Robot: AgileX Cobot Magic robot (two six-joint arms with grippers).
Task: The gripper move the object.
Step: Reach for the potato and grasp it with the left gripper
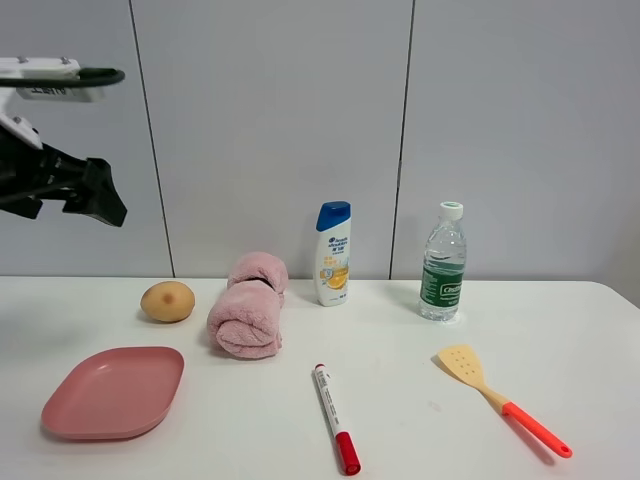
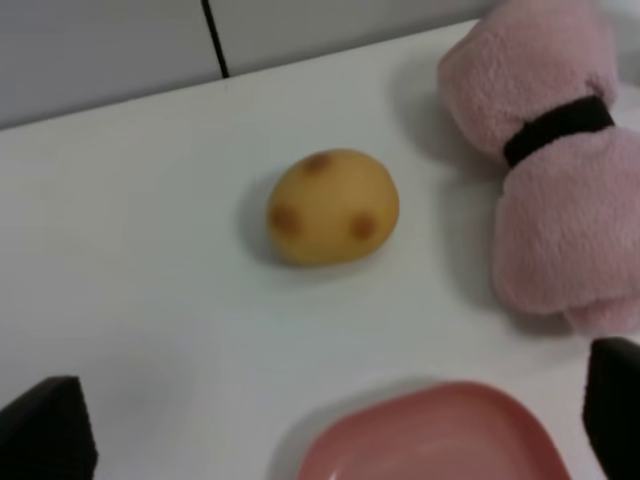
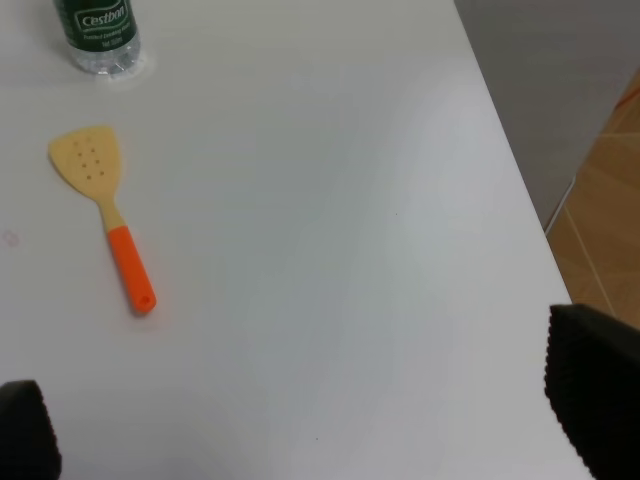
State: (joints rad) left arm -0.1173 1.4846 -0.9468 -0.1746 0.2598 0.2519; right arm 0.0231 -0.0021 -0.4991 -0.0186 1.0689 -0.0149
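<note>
A pink plate [image 1: 112,392] is being shown lying flat on the white table [image 1: 400,400] at the lower left of the high view. Right of centre, a capped water bottle [image 1: 442,262] is standing upright with clear liquid seemingly inside. A closed shampoo bottle [image 1: 333,253] is standing at centre. The tan object [image 1: 167,301] is resting on the table left of centre, just behind the plate and beside the rolled pink towel [image 1: 247,305], touched by neither. The left gripper [image 1: 100,200] is being held at the upper left, well above the object, jaws spread wide. The right gripper [image 3: 310,415] is being shown only in its wrist view, jaws likewise spread, over the table near a spatula [image 3: 100,215].
</note>
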